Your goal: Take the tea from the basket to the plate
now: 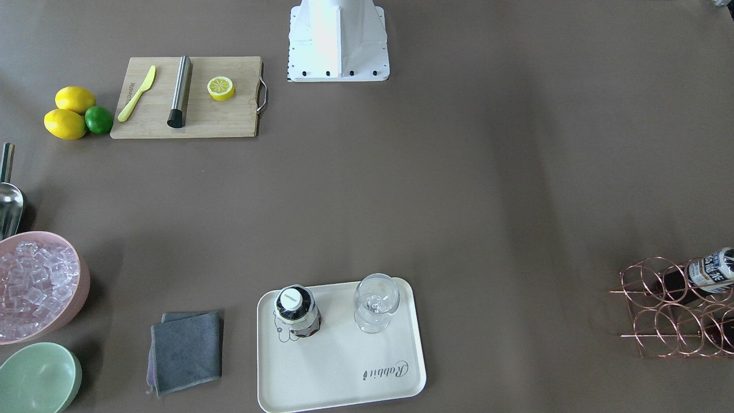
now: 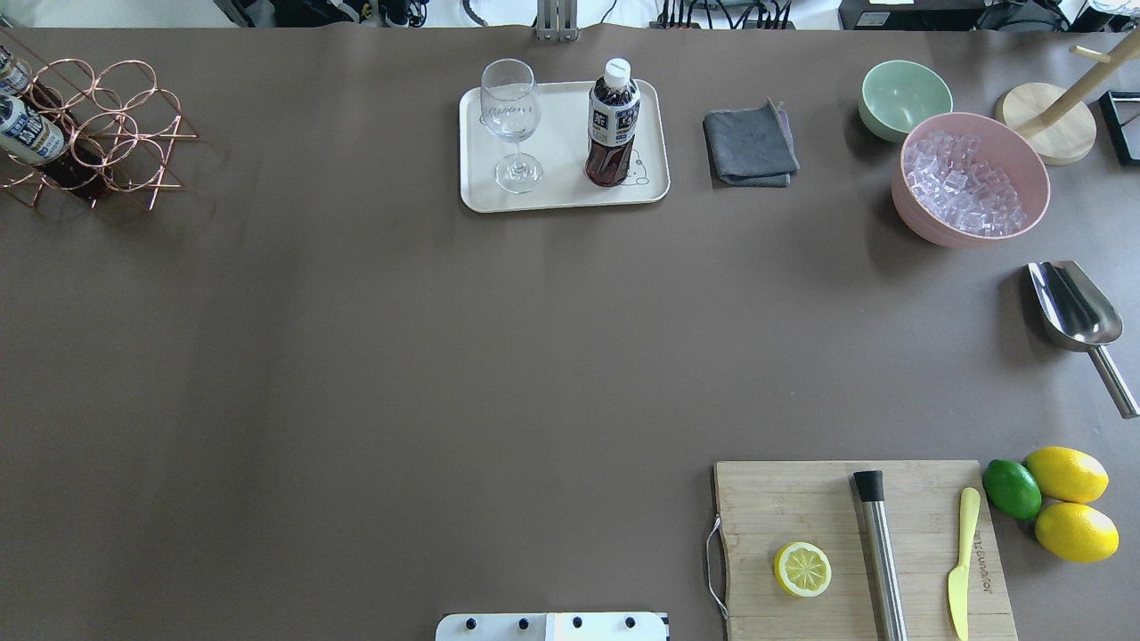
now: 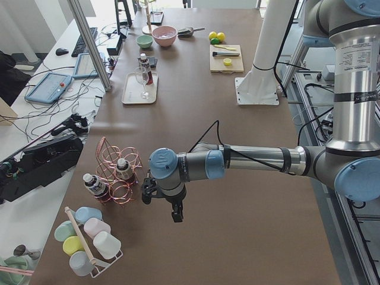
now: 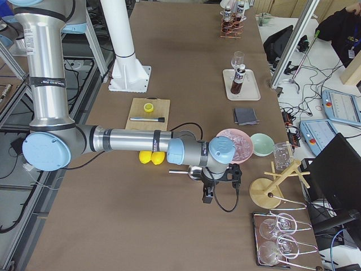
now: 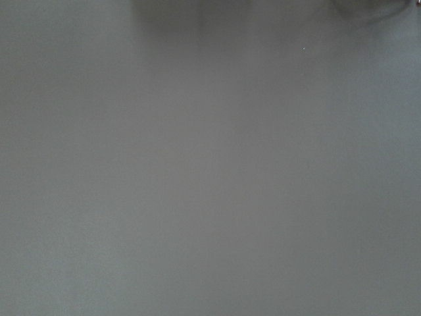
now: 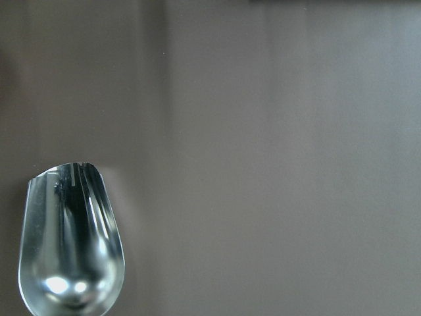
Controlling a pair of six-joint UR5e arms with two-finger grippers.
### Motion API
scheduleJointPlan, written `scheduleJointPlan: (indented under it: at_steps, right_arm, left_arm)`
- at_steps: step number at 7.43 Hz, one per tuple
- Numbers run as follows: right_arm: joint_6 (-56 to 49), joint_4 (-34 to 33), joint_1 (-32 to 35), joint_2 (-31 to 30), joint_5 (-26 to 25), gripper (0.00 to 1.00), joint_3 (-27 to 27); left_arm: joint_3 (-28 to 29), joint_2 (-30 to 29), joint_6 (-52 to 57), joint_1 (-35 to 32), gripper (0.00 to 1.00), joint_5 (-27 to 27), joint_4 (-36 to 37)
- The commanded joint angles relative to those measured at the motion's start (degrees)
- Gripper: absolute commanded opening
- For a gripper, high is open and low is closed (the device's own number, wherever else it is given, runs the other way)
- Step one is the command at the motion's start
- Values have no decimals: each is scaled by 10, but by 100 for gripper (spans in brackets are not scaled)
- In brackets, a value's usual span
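- One tea (image 2: 613, 125) stands upright on the plate (image 2: 561, 198), over the bear drawing, near a glass (image 2: 510, 116).
- The basket (image 2: 116, 133) sits well apart, at the table's left end (two more bottles (image 2: 31, 133) rest in its rings).
- The left gripper (image 3: 176, 212) hangs over bare table near the basket. I cannot tell how far its jaws are parted, but they hold nothing.
- The right gripper (image 4: 207, 195) hangs above a scoop (image 6: 69, 243). How far its jaws are parted cannot be judged either, but they are empty too.

A long brown desk (image 2: 445, 356) fills the room. Beside it runs a white bench (image 3: 59, 113) with a keyboard (image 3: 80, 43) and a metal post (image 3: 89, 44).
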Motion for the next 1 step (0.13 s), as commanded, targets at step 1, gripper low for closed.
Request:
scheduleJointPlan:
  at_steps: [1]
  right_arm:
    - [1, 0, 0, 0, -1, 100, -1]
  left_arm:
    - [-2, 0, -1, -3, 97, 0, -1]
